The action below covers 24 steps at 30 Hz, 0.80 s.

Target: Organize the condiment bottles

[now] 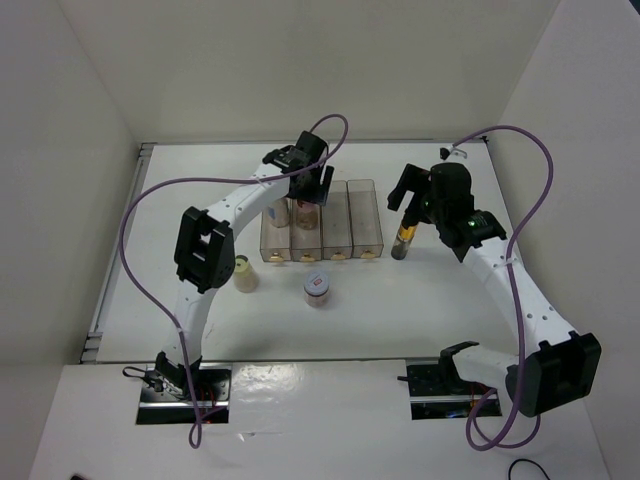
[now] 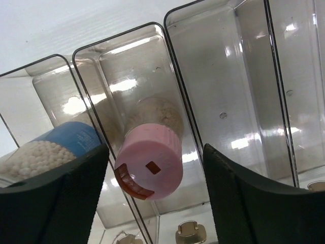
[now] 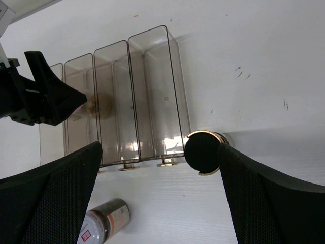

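Left end effector (image 1: 313, 190): opened wide and holding nothing; it hangs over the second compartment from the left of the clear organizer (image 1: 367, 215).
Pink-capped bottle (image 2: 150, 160): inside that second compartment, below the left end effector and between its two fingers (image 2: 56, 203), apart from both. Its cap points toward the wrist camera and the body looks tilted.
Blue-labelled clear bottle (image 2: 56, 150): in the leftmost compartment, filled with white grains. It lies next to the pink-capped bottle, with the compartment wall between them.
Right end effector (image 3: 160, 148): opened wide, not closed on anything.
Slim dark bottle (image 3: 202, 152): on the counter (image 1: 430, 310), just beside the right end of the organizer, at its near corner. Its black cap is well apart from one of the right fingers. It is not possible to tell if it touches the other one.
Yellow-capped bottle (image 1: 245, 273): upright on the counter, near the front left corner of the organizer, well apart from both end effectors.
White-lidded jar (image 1: 318, 288): on the counter in front of the organizer, with a red mark on its lid, apart from the other bottles.
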Available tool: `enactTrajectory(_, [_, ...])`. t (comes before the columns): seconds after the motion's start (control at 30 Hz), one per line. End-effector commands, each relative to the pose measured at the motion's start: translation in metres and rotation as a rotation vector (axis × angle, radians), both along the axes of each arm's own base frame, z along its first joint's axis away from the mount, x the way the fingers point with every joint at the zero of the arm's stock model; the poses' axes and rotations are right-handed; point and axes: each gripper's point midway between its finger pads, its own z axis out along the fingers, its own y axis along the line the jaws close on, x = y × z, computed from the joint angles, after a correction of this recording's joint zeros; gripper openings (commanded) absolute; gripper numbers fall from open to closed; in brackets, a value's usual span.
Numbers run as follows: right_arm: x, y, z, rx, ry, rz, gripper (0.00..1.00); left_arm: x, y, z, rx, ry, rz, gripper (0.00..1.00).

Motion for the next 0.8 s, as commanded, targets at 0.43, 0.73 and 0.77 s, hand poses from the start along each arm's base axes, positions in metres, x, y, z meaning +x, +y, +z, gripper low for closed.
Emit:
enactTrajectory(0.43, [-0.007,-0.002,0.056,0.051,-0.14,0.007,0.99,-0.054,-0.037,0.241,-0.158,-0.342,-0.144,1.0])
enactTrajectory(0.73, [-0.021,0.009,0.062,0.101,-0.17,0.073,0.99,-0.132,0.069,0.298,-0.033,-0.422,0.065,0.93])
enactTrajectory(0.77, [-0.021,0.009,0.063,0.111,-0.168,0.068,0.99,-0.151,0.083,0.312,-0.069,-0.456,0.077,0.87])
